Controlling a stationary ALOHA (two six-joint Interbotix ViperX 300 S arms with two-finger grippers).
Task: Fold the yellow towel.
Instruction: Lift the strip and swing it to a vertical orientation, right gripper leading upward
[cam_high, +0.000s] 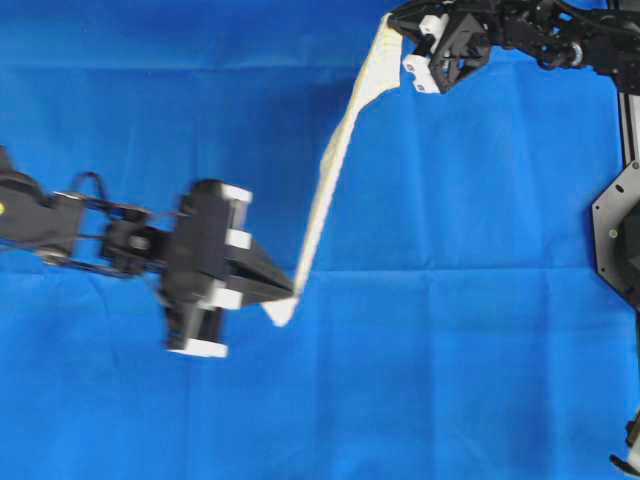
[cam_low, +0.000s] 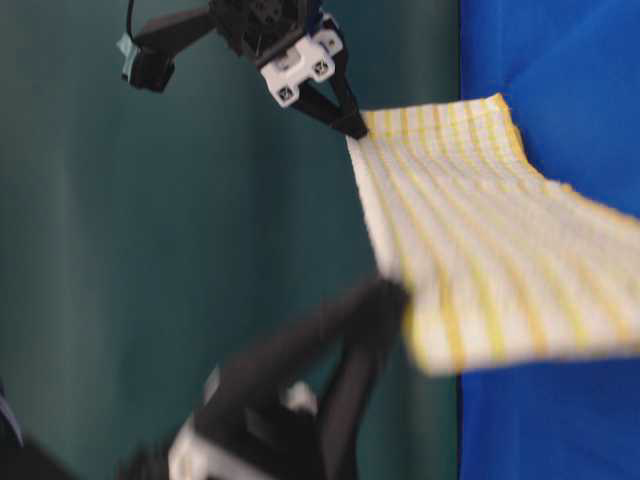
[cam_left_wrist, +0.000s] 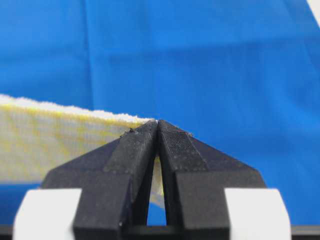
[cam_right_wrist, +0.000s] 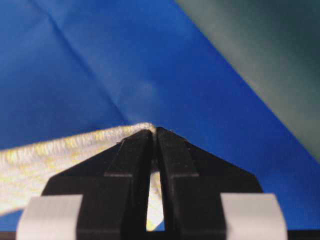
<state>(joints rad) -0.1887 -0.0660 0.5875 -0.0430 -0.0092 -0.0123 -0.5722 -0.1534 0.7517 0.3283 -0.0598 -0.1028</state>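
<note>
Towel (cam_high: 335, 165) stretched from 7 to 1 o'clock, pinched by left gripper (cam_high: 290, 291) and right gripper (cam_high: 398, 38).

We note yellow towel (cam_low: 500, 250): thin woven cloth, matt, fine yellow-and-white checks, fuzzy nap along edge. Surface (cam_high: 480, 380) under blue cloth cover, smooth, matt, faint fold creases. We see left end effector (cam_left_wrist: 158, 125) fingers: black matt plastic, ribbed grip faces; white plastic blocks behind. Right end effector (cam_right_wrist: 154, 131) same make.
</note>
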